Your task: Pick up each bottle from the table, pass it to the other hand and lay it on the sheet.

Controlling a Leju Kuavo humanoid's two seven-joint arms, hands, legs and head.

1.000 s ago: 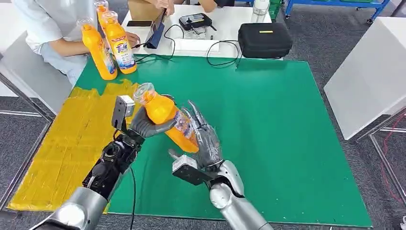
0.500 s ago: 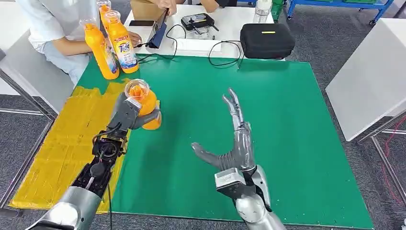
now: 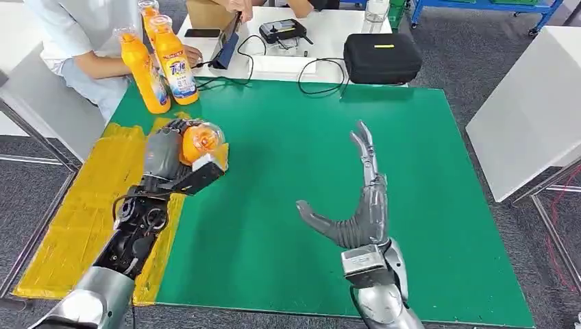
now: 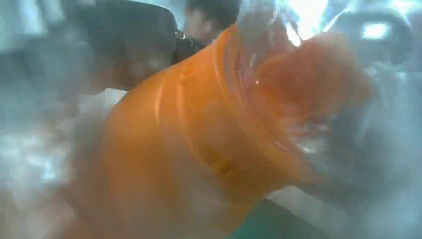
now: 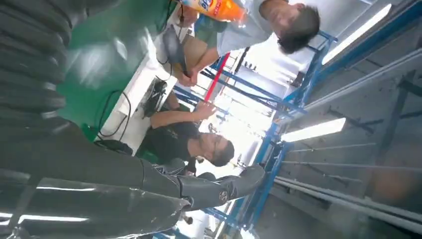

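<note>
My left hand [image 3: 164, 154] grips an orange bottle [image 3: 202, 142] with a clear cap, held over the line where the yellow sheet [image 3: 75, 219] meets the green mat [image 3: 384, 137]. The cap end points toward me. In the left wrist view the same orange bottle [image 4: 209, 139] is close and blurred. My right hand [image 3: 360, 199] stands open over the middle of the mat, fingers straight and thumb out, holding nothing. Three more orange bottles [image 3: 161, 65] stand upright at the mat's far left corner; one orange bottle [image 5: 214, 7] appears in the right wrist view.
A person in a white shirt [image 3: 68, 34] sits at the far left beside the standing bottles. A white table [image 3: 288, 65] behind the mat carries a black case [image 3: 381, 57], cables and a tablet. Another white table [image 3: 534, 103] stands at the right.
My left hand has turned and carried the bottle left toward the yellow sheet after taking it from the right hand. The right hand has let go, opened and drawn back to the right.
</note>
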